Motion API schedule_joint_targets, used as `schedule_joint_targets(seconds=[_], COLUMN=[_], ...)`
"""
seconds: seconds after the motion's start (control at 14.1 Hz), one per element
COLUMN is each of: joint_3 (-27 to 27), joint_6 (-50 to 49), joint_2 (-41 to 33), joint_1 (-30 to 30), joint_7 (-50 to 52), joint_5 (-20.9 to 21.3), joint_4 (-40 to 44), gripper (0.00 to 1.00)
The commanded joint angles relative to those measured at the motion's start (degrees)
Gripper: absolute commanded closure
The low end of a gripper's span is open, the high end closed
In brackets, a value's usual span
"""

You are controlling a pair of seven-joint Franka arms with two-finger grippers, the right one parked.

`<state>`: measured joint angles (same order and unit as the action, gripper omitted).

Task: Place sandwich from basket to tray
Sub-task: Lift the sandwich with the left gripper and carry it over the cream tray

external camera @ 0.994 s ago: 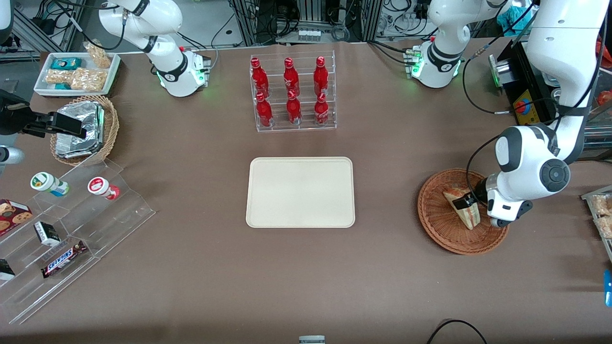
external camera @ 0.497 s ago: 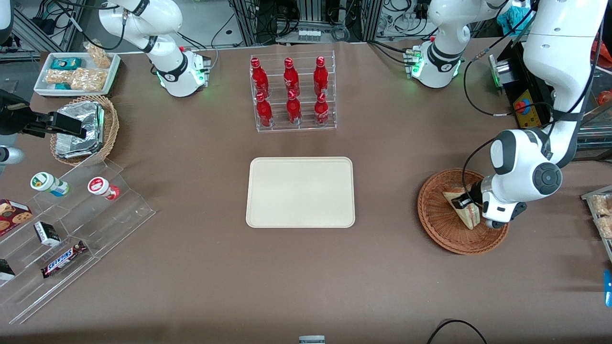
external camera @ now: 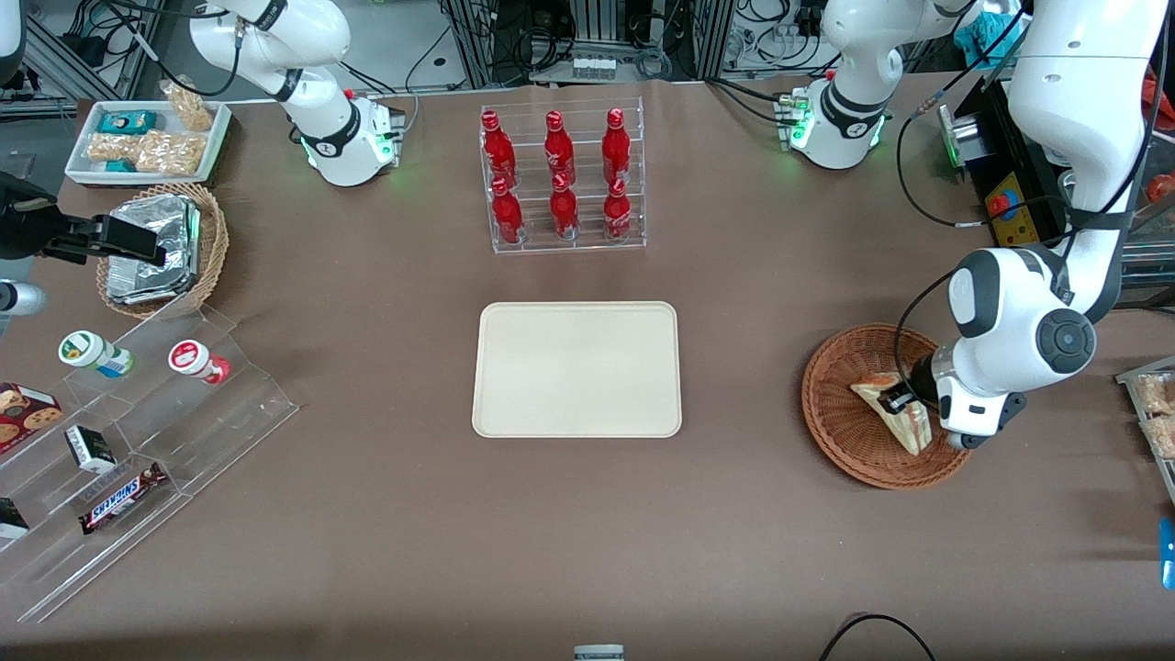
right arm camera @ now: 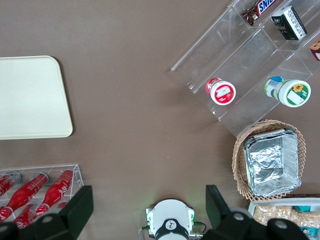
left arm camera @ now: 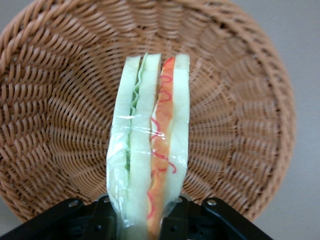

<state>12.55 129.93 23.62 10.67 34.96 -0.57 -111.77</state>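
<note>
The sandwich (external camera: pixel 895 410) is a wrapped white-bread wedge with red and green filling; it stands on edge over the round reddish-brown wicker basket (external camera: pixel 840 431), at the working arm's end of the table. My left gripper (external camera: pixel 900 402) is shut on the sandwich near its broad end. In the left wrist view the sandwich (left arm camera: pixel 150 150) rises between the two black fingers (left arm camera: pixel 102 217), with the basket (left arm camera: pixel 55 125) weave under it. The cream tray (external camera: pixel 577 369) lies flat at the table's middle, bare.
A clear rack of red bottles (external camera: pixel 561 179) stands farther from the camera than the tray. Toward the parked arm's end are a tan basket of foil packets (external camera: pixel 156 248), a white tray of snacks (external camera: pixel 147 138) and a clear stepped shelf (external camera: pixel 138 441) with small items.
The left gripper, shut on the sandwich, has shifted slightly nearer the front camera within the basket, and the sandwich has moved with it.
</note>
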Motion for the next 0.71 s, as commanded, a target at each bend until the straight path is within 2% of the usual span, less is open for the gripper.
schedule_joint_targets(seconds=[0.0,0.28,0.64], joint_3=[-0.1,4.8,16.5], joint_6=[-0.4,-2.5,-4.2], joint_2=[-2.1,-3.4,-3.2], joint_1=[-0.8,-0.9,-1.0], joint_7=[0.7,-2.0,-1.1], joint_5=[0.4,0.5,2.8], joint_4=[1.1,1.2,2.5], gripper=[0.85,0.85,0.85])
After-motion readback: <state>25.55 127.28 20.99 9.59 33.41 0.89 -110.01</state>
